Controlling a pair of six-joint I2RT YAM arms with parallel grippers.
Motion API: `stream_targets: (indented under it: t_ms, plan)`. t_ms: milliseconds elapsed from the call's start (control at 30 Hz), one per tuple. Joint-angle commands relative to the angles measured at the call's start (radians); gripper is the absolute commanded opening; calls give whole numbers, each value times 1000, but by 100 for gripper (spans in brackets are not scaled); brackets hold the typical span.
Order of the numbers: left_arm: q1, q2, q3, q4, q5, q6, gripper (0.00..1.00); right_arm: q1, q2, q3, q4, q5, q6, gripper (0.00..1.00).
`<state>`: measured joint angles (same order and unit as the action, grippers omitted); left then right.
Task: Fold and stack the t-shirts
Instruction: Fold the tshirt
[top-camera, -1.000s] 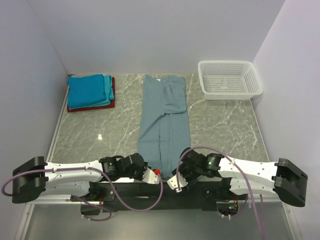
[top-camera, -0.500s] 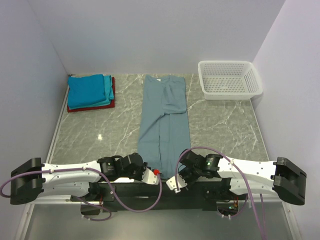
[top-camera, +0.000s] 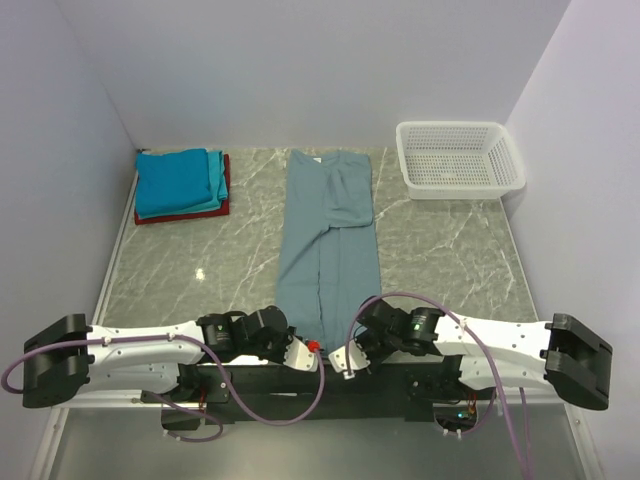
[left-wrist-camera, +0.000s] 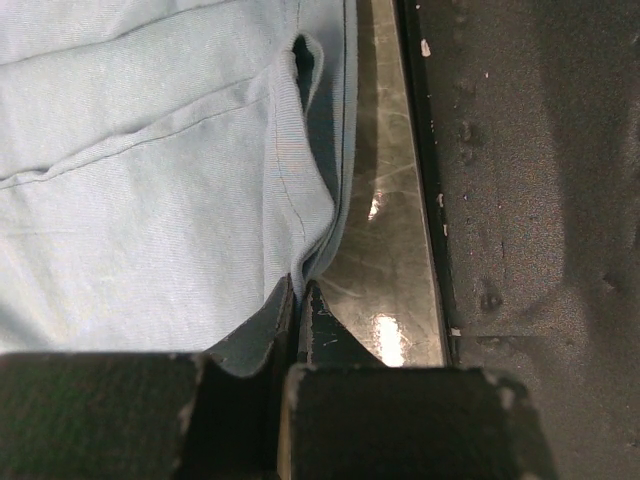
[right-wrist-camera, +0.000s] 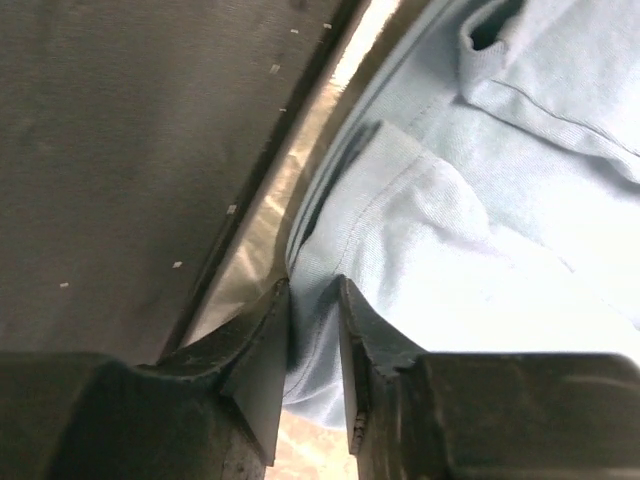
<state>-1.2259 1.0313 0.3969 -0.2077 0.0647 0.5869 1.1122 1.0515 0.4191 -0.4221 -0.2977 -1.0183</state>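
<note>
A large grey-blue t-shirt (top-camera: 330, 230) lies folded into a long strip down the middle of the table, its white tag at the far end. My left gripper (top-camera: 308, 351) is at its near hem, shut on the hem's corner (left-wrist-camera: 297, 285). My right gripper (top-camera: 346, 358) is at the other near corner, its jaws narrow with a fold of the hem (right-wrist-camera: 313, 300) pinched between them. The cloth fills part of the left wrist view (left-wrist-camera: 150, 180) and of the right wrist view (right-wrist-camera: 500, 220). A folded bright blue tee (top-camera: 172, 180) tops a teal one (top-camera: 215, 186) and a red one (top-camera: 226, 196) at the back left.
A white plastic mesh basket (top-camera: 458, 158) stands at the back right. The marble table's near edge (left-wrist-camera: 385, 250) meets a black base strip (left-wrist-camera: 520, 200) right beside both grippers. White walls close in the left, back and right sides.
My right gripper has shifted left and slightly forward onto the shirt's near hem. The left gripper and the shirt have hardly moved.
</note>
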Motion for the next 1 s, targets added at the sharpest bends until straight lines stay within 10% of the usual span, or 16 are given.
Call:
stream_targets:
  t_ms: [0, 300, 633, 967]
  plan:
    - [2, -22, 26, -2, 27, 1, 0, -5, 41, 3, -12, 86, 17, 29]
    - [3, -43, 23, 5, 17, 1, 0, -5, 21, 33, -58, 48, 40, 0]
    - [28, -47, 56, 44, -62, 59, 0, -138, -97, 159, -126, -78, 95, 0]
    - [370, 33, 167, 243, 55, 188, 0, -434, 14, 306, -49, -83, 58, 0]
